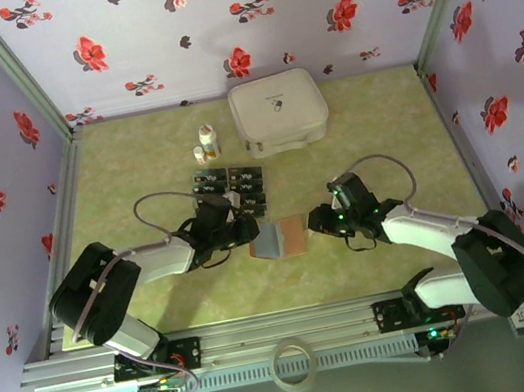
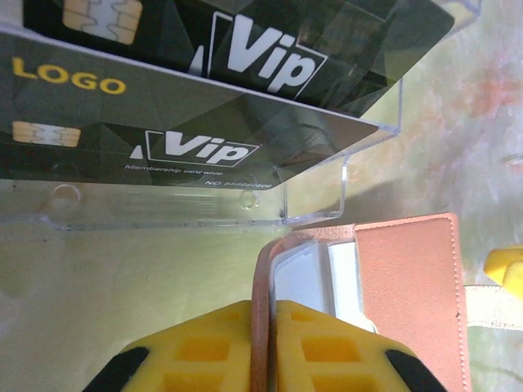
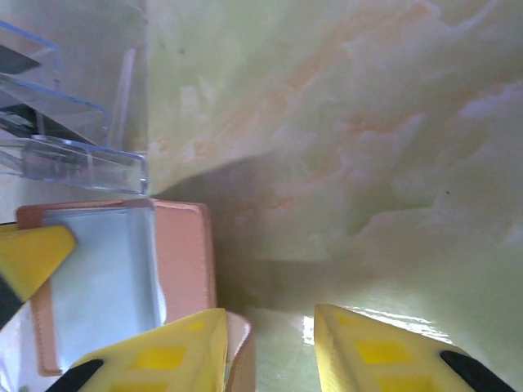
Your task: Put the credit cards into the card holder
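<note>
Your left gripper [image 2: 265,327] is clamped on the card holder's [image 2: 409,278] left flap, likely to steady it mid-table. Your right gripper [image 3: 270,343] has its jaws apart at the holder's right edge. The credit cards [image 2: 204,139] sit just beyond, in their clear rack [image 2: 343,192].

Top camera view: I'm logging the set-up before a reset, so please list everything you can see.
cards: several, exact count unclear, black with white lettering, in the stand left of centre
stand: one, clear plastic, tiered, just behind the wallet
wallet: one, reddish-brown with grey pockets, open, mid-table between the grippers
bottles: two, white, behind the cards
case: one, white, rounded square, far side of the table
ring: one, pale, on the near frame rail
table: one, yellow-green marbled
walls: three, lilac with red flowers
left gripper: one, yellow fingers, shut on the wallet's edge
right gripper: one, yellow fingers, open, at the wallet's right edge
</note>
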You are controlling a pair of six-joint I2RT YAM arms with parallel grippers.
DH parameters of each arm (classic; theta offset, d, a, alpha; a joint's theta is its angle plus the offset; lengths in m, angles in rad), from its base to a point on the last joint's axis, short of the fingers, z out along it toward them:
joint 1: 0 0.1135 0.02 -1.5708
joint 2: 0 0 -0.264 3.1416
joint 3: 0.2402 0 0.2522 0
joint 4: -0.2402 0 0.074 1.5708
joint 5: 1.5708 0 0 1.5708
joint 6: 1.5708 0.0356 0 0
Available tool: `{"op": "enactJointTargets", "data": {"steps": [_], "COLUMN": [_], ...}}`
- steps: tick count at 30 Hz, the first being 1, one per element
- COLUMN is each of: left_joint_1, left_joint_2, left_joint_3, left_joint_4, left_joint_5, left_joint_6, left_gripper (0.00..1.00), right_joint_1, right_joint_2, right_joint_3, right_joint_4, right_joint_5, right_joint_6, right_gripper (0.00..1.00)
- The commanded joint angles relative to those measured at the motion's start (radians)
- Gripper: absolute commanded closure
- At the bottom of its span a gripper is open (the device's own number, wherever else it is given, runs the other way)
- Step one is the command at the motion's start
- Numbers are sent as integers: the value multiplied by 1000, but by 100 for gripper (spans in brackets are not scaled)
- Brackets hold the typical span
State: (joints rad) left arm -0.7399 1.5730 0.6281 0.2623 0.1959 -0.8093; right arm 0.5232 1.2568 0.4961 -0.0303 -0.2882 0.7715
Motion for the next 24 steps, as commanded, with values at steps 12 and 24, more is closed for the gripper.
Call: {"op": "enactJointTargets", "data": {"steps": [12, 24], "left_joint_1": [-7, -7], "left_joint_2": [-137, -156], "left_joint_3": [-22, -36], "left_joint_4": [-74, -85], "left_joint_5": [-36, -42], "left_joint_6": [-4, -1], "left_gripper": [92, 62], "right_joint_1": [173, 186], "right_joint_2": [15, 317], "right_joint_3": [141, 51], "right_joint_4": [-32, 264], "right_joint_5": [48, -9], "right_joint_6": [-16, 63], "right_gripper": [79, 91]}}
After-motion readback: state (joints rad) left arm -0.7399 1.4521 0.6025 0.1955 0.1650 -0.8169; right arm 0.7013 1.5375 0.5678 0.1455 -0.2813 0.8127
